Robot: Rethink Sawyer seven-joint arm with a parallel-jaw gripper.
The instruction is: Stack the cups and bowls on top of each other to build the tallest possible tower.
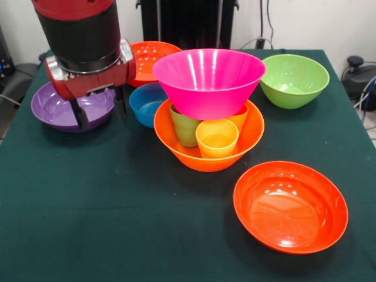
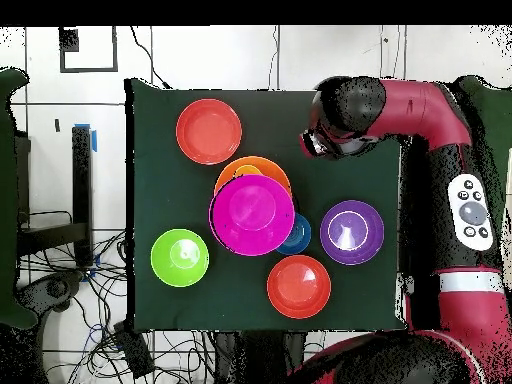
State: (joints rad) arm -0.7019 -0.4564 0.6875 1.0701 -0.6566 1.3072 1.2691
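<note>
Front view alone shows 3 cups (image 1: pixel 216 136) under pink bowl (image 1: pixel 208 81); hand (image 1: pixel 100 111) spread.

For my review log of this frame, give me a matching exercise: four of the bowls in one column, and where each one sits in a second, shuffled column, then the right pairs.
Things:
1. pink bowl
2. light orange bowl
3. purple bowl
4. lime green bowl

Places:
A. alone on the green table, at the far corner away from the arm
B. resting on the rims of the three cups
C. on the table just behind the gripper
D. on the table, with the cups standing inside it

Pairs: 1-B, 2-D, 3-C, 4-A
</note>
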